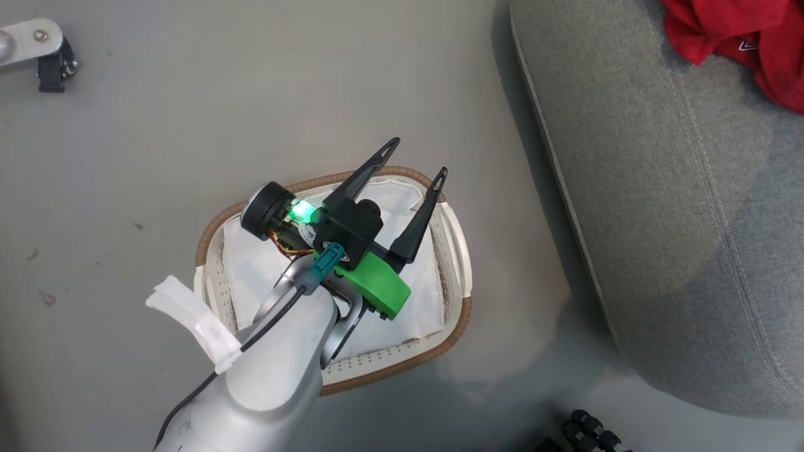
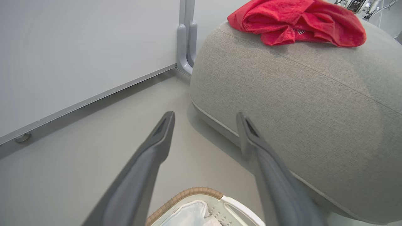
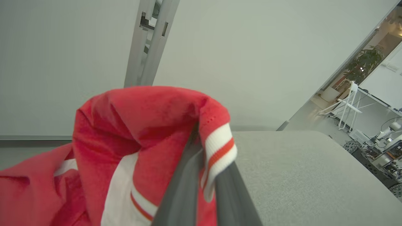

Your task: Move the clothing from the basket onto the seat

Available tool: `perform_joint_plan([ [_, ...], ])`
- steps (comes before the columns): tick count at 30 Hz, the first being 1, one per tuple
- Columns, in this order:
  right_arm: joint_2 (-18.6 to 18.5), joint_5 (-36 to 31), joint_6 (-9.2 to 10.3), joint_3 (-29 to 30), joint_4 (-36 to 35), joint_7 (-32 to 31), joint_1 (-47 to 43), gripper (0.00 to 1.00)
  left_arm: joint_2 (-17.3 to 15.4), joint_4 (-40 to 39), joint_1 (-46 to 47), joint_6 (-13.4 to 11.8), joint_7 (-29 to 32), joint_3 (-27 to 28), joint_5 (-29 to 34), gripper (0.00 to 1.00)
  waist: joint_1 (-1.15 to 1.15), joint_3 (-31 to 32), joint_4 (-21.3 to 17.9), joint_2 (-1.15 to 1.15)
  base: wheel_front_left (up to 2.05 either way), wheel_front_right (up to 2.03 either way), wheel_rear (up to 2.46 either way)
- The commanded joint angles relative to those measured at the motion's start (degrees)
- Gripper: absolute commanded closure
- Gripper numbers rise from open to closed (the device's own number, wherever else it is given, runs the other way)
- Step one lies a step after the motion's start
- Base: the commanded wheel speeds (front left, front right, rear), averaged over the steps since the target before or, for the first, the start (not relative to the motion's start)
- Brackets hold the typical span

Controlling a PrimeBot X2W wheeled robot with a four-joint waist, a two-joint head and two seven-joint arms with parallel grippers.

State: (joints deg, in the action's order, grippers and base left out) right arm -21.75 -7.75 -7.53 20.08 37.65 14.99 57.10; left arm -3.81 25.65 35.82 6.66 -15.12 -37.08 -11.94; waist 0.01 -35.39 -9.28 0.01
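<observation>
Apparently clothing [image 3: 141, 119] (red) in right gripper [image 3: 202, 153]

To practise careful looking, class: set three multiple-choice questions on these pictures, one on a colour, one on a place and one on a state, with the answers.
1. What colour is the rim of the basket?
A brown
B blue
C black

2. Where does the red clothing lie in the head view?
A in the basket
B on the grey seat
C on a shelf

3. How is the left pincer?
A open, holding nothing
B shut on clothing
C shut on the basket's handle

Answers:
1 A, the woven rim is brown.
2 B, the red heap lies on the seat; the basket shows just its white liner.
3 A, its jaws stand apart above the basket with nothing between them.
</observation>
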Motion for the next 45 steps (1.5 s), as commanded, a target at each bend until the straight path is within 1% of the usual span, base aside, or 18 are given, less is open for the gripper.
perform_joint_plan([
  [1, 0.1, -0.6, 0.08, 0.7, 0.1, 0.3, -1.3, 1.0, -0.6, -0.1, 0.8, -0.1, 0.0, 0.3, 0.5, 0.0, -0.01, -0.8, -1.4, -0.01, 0.0, 0.0, 0.0],
  [4, 2.2, -0.9, 0.08, 1.1, 0.3, 0.3, -4.1, 1.0, -0.8, 0.1, 0.1, -0.2, 0.0, 0.5, 0.5, 0.0, -0.01, -0.5, -2.6, -0.01, 0.0, 0.0, 0.0],
  [9, 4.2, -1.1, 0.08, 1.8, -0.4, 0.3, -7.1, 1.0, -1.0, 0.7, -0.5, -0.1, 0.0, 0.7, 0.0, 0.0, -0.01, 0.1, -4.2, -0.01, 0.0, 0.0, 0.0],
  [10, 4.8, -1.2, 0.08, 2.0, -0.6, 0.3, -7.8, 0.88, -1.1, 0.8, -0.6, -0.1, 0.0, 0.7, -0.1, 0.0, -0.01, 0.3, -4.4, -0.01, 0.0, 0.0, 0.0],
  [11, 5.3, -1.3, 0.08, 2.2, -0.5, 0.3, -8.3, 0.74, -1.2, 0.9, -0.7, 0.0, 0.0, 0.8, -0.2, 0.0, -0.01, 0.5, -4.7, -0.01, 0.0, 0.0, 0.0],
  [13, 6.3, -1.4, 0.08, 2.5, -0.5, 0.3, -9.1, 0.56, -1.3, 1.1, -1.1, 0.0, 0.0, 0.9, -0.4, 0.0, -0.01, 1.0, -5.1, -0.01, 0.0, 0.0, 0.0],
  [14, 6.7, -1.3, 0.08, 2.6, -0.7, 0.3, -9.6, 0.0, -1.4, 1.3, -1.4, 0.0, 0.0, 1.0, -0.5, 0.0, -0.01, 1.3, -5.3, -0.01, 0.0, 0.0, 0.0],
  [21, 9.1, -1.7, 0.08, 2.5, -2.9, 0.3, -14.4, 0.0, -1.3, 0.8, -3.0, -0.2, 0.0, 1.5, -0.9, 0.0, -0.01, 4.5, -5.8, -0.01, 0.0, 0.0, 0.0],
  [25, 9.9, -1.5, 0.08, 1.4, -5.0, 0.3, -18.0, 0.0, -0.8, -0.2, -4.3, -0.3, 0.0, 2.7, -1.6, 0.0, -0.01, 7.4, -5.7, -0.01, 0.0, 0.0, 0.0],
  [27, 10.0, -1.3, 0.08, 0.7, -5.8, 0.3, -19.3, 0.0, -0.5, -0.5, -4.9, -0.2, 0.0, 3.0, -2.2, 0.0, -0.01, 9.1, -5.5, -0.01, 0.0, 0.0, 0.0],
  [32, 8.9, -1.5, 0.08, -1.0, -7.6, 0.3, -21.3, 0.0, 0.3, -1.0, -7.0, 0.1, 0.0, 3.8, -3.9, 0.0, -0.01, 13.8, -4.6, -0.01, 0.0, 0.0, 0.0],
  [36, 7.7, -1.7, 0.08, -2.3, -8.7, 0.3, -21.9, 0.0, 0.6, -1.9, -8.7, 0.2, 0.0, 5.0, -5.4, 0.0, -0.01, 17.7, -2.6, -0.01, 0.0, 0.0, 0.0],
  [40, 6.6, -1.1, 0.08, -3.9, -9.3, 0.3, -21.6, 0.0, 0.8, -2.4, -10.6, -0.4, 0.0, 6.9, -6.9, 0.0, -0.01, 21.1, 0.0, -0.01, 0.0, 0.0, 0.0],
  [42, 7.0, -0.7, 0.08, -5.1, -9.5, 0.3, -21.6, 0.0, 0.9, -3.0, -11.6, -0.7, 0.0, 7.8, -8.1, 0.0, -0.01, 22.6, 1.3, -0.01, 0.0, 0.0, 0.0],
  [45, 7.6, -0.1, 0.08, -6.3, -9.4, 0.3, -22.1, 0.0, 0.8, -4.4, -13.2, -1.9, 0.0, 9.6, -9.2, 0.0, -0.01, 24.6, 3.4, -0.01, 0.0, 0.0, 0.0],
])
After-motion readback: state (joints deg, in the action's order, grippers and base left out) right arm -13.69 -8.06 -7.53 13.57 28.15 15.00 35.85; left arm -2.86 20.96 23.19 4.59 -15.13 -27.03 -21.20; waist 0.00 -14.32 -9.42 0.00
